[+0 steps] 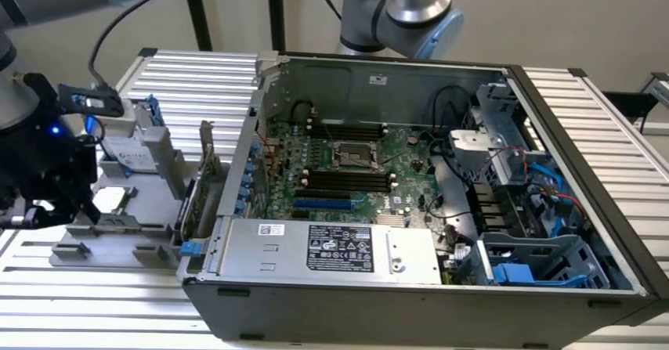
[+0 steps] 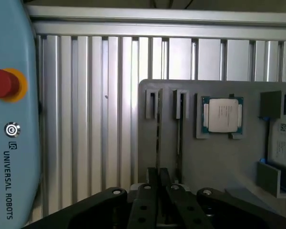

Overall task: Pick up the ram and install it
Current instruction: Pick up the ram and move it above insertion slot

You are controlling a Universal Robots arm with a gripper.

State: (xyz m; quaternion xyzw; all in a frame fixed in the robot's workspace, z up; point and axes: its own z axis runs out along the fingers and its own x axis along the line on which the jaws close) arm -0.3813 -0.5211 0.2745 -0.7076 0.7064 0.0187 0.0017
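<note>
One thin ram (image 2: 159, 136) stands edge-on in grey holder (image 2: 219, 162).

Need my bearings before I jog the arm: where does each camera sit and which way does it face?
Exterior view: off the arm, raised, looking down into the open computer case; the arm's joint behind it and the gripper at this view's left show.
Wrist view: on the wrist, looking down at the gray fixture holding the ram and processor; the gripper's black body shows.
Shared: the fixture, the gripper, the slatted table.
</note>
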